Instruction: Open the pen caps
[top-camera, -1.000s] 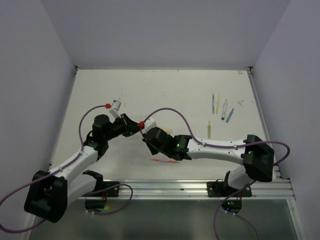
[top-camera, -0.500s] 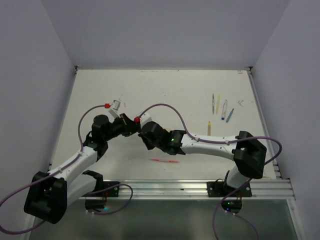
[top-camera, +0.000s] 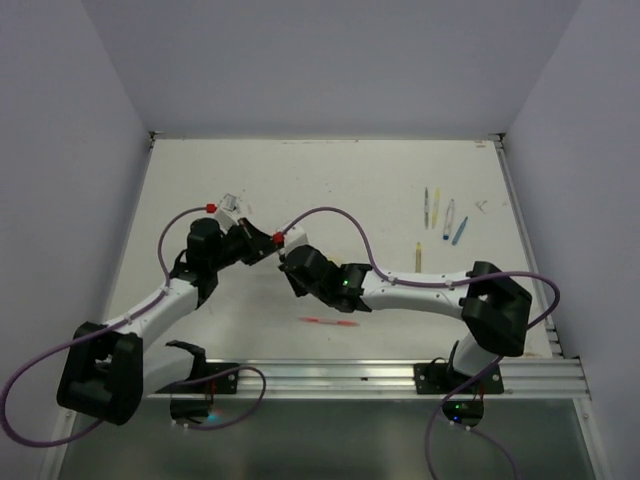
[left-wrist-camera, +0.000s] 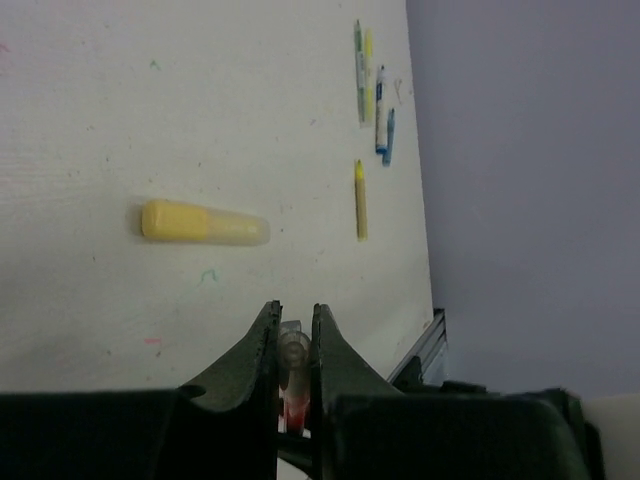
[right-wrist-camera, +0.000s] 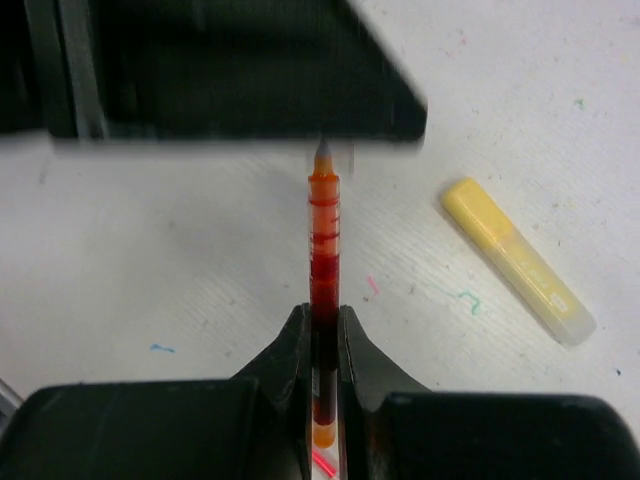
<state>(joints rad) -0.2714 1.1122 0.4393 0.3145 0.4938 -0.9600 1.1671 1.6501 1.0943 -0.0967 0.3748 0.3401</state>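
the white table (top-camera: 400, 170) carries both arms, which meet left of its middle. the left gripper (left-wrist-camera: 293, 318) is closed tight on a small clear cap (left-wrist-camera: 292, 350) with red showing lower down. the right gripper (right-wrist-camera: 322, 318) is clamped on a red pen (right-wrist-camera: 323, 250). the pen's bare grey tip reaches the edge of the left gripper; contact i cannot tell. a yellow marker (left-wrist-camera: 205, 222) lies flat on the table near them. a pink pen (top-camera: 328, 321) lies toward the front edge. a cluster of thin pens (top-camera: 448, 214) lies well apart at the far right.
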